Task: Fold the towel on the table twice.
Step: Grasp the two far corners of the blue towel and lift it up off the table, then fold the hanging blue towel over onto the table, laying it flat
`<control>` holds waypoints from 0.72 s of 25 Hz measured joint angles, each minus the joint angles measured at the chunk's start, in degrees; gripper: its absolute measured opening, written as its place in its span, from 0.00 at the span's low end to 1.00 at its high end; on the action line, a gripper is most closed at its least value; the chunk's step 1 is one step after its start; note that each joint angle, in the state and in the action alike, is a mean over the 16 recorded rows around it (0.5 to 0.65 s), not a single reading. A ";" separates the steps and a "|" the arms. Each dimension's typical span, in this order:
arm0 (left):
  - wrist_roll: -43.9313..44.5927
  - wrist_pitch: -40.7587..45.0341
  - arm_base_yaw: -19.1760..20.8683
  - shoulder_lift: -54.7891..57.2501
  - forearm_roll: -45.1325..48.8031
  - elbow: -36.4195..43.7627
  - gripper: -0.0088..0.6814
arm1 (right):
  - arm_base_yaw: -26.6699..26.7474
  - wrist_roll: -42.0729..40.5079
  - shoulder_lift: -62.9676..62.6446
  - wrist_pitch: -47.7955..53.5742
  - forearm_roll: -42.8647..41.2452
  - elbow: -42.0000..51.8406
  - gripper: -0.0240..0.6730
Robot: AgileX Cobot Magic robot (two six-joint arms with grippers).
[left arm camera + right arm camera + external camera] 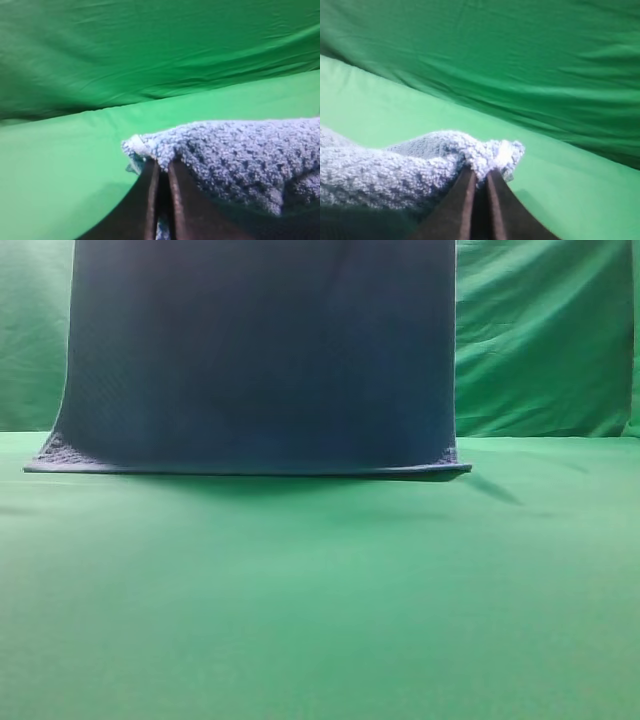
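The blue-grey waffle-weave towel [260, 350] hangs upright in the exterior high view, filling the upper left and middle, its lower edge resting on the green table [320, 620]. Both grippers are above the frame there. In the left wrist view my left gripper [161, 167] is shut on a corner of the towel [240, 150] with its pale hem. In the right wrist view my right gripper [479, 176] is shut on the other corner of the towel [410, 160].
The wrinkled green backdrop cloth [545, 335] stands upright behind the table and also shows in both wrist views [150, 50] [520, 60]. The table surface stretches wide in front of the towel.
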 joint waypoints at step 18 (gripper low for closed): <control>-1.14 -8.25 0.00 -26.43 -8.70 42.94 0.01 | 1.98 3.06 -17.96 7.54 -1.88 27.38 0.03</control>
